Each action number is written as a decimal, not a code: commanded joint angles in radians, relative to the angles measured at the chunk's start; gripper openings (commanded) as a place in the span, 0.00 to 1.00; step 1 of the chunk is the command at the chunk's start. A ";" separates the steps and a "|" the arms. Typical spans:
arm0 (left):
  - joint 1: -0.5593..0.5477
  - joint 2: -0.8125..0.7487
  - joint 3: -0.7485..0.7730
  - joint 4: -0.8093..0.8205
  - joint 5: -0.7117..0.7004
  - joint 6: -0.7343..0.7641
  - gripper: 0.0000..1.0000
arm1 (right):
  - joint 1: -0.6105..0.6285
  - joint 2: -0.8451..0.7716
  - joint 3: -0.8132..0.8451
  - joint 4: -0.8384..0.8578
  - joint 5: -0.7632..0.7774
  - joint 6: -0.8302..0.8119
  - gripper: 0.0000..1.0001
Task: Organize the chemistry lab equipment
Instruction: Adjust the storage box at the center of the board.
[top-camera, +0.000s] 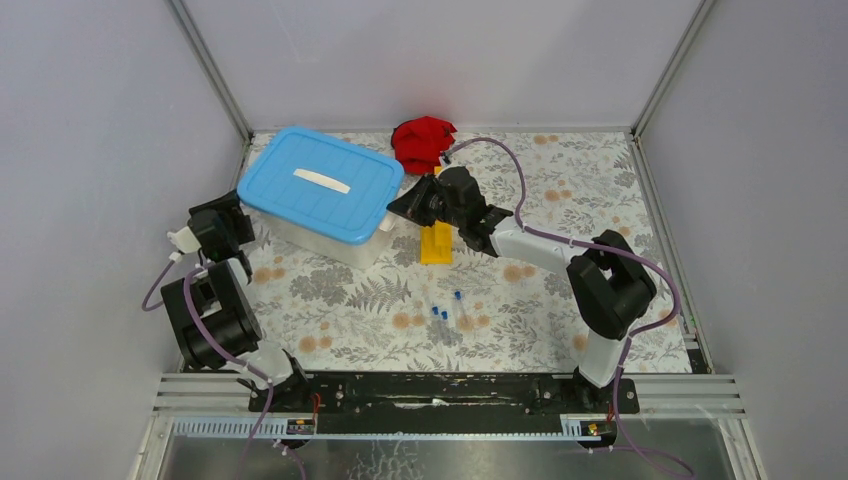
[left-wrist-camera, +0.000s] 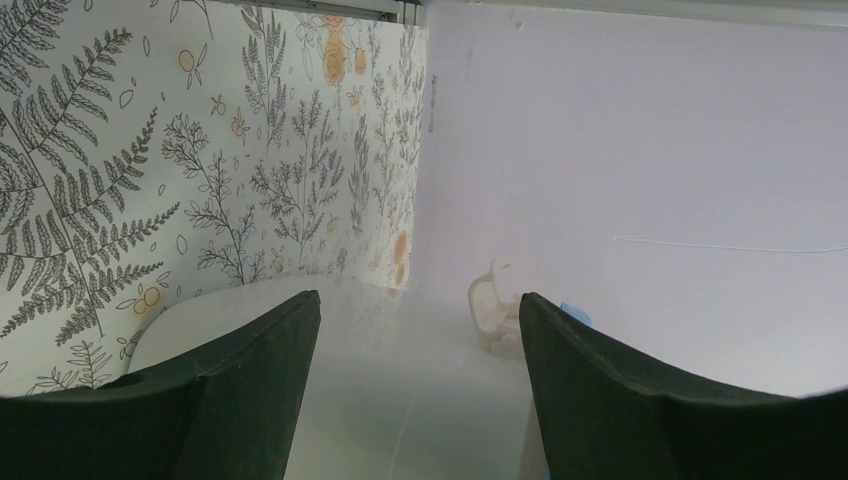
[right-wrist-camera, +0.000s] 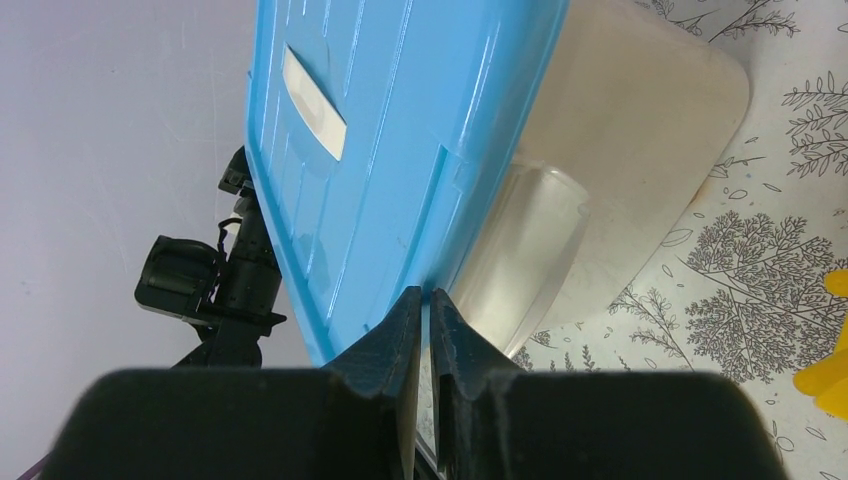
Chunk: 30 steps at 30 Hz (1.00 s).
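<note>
Two grippers at tub (top-camera: 318, 192), one at each end. Tub: hard smooth plastic, slippy, big. I guess light unless full. Blue lid (right-wrist-camera: 400, 130) looks thin, may bend a bit. Best hold, I think: lid rim or clear clip (right-wrist-camera: 530, 250) on end wall, not flat top. Right gripper (right-wrist-camera: 425, 312): arm stretched far out, fingers squeezed nearly together, tips right at lid edge. I can't tell if rim is pinched. Left gripper (left-wrist-camera: 420, 330): arm folded up, fingers wide apart, holding nothing, tub wall just ahead. Yellow rack (top-camera: 436, 244) just beside right gripper. Small tubes (top-camera: 445, 310) farther back, toward its base.
</note>
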 joint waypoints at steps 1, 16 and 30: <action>-0.039 0.017 0.031 0.075 0.037 0.042 0.79 | 0.013 0.020 0.031 0.063 -0.017 0.003 0.13; -0.063 -0.041 -0.056 0.080 0.000 0.051 0.79 | 0.008 0.024 0.032 0.065 -0.018 -0.001 0.13; -0.006 -0.007 -0.108 0.300 -0.046 -0.131 0.81 | 0.007 -0.019 0.034 0.028 -0.018 -0.044 0.33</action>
